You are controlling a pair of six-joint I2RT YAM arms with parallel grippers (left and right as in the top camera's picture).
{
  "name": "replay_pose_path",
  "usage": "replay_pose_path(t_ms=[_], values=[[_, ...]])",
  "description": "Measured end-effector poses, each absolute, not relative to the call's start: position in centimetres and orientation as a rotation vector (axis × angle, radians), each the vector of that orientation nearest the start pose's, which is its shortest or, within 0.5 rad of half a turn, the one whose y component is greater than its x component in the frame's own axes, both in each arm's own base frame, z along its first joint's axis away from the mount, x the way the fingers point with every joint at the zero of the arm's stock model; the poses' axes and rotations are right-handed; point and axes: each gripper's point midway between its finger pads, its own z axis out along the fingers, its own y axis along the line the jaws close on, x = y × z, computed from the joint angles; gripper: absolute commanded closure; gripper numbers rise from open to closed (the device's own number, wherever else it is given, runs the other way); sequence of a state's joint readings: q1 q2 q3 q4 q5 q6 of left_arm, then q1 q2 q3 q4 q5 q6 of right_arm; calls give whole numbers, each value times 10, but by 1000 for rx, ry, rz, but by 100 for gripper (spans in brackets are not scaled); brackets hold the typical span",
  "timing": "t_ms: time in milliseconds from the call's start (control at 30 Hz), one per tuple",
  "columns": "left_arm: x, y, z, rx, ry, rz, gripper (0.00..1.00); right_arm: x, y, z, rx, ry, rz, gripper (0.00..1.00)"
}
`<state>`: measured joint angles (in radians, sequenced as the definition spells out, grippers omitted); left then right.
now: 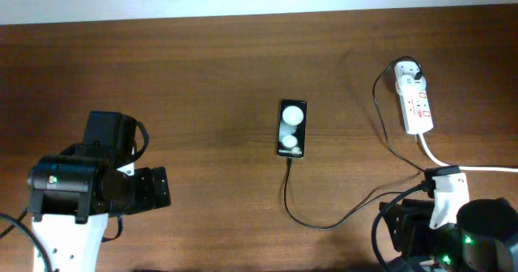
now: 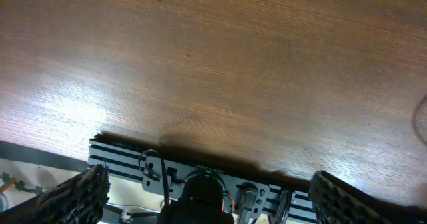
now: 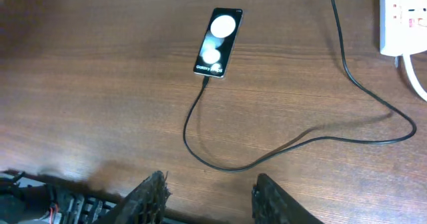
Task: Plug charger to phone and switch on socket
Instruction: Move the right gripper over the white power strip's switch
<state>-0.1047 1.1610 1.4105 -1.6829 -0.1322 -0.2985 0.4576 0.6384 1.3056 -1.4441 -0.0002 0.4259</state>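
The black phone lies flat at mid-table, its face showing two white round spots; it also shows in the right wrist view. The thin black charger cable runs from the phone's near end in a loop across the table to the white plug adapter seated in the white socket strip; the cable and strip show in the right wrist view too. My left gripper is open and empty at the front left. My right gripper is open and empty at the front right, short of the cable loop.
The socket's thick white cord runs from the strip toward the right edge, passing close by my right arm. The table's front edge and a metal rail lie under my left gripper. Bare brown wood lies between the phone and my left arm.
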Motion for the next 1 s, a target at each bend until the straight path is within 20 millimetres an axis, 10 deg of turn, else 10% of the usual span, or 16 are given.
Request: replay_pose_path(t_ms=[200,567,733,867,1000], values=[[172,5,232,-301,2962,152,1,142,70,299,79,2401,471,96],[172,5,232,-301,2963,152,1,218,114,188,99,2972,194,96],[172,5,232,-301,2964,153,1,250,130,207,44,2939,251,96],[172,5,232,-301,2964,153,1,292,96,238,243,2832,253,96],[172,5,232,-301,2964,153,1,311,19,249,565,2729,142,96]])
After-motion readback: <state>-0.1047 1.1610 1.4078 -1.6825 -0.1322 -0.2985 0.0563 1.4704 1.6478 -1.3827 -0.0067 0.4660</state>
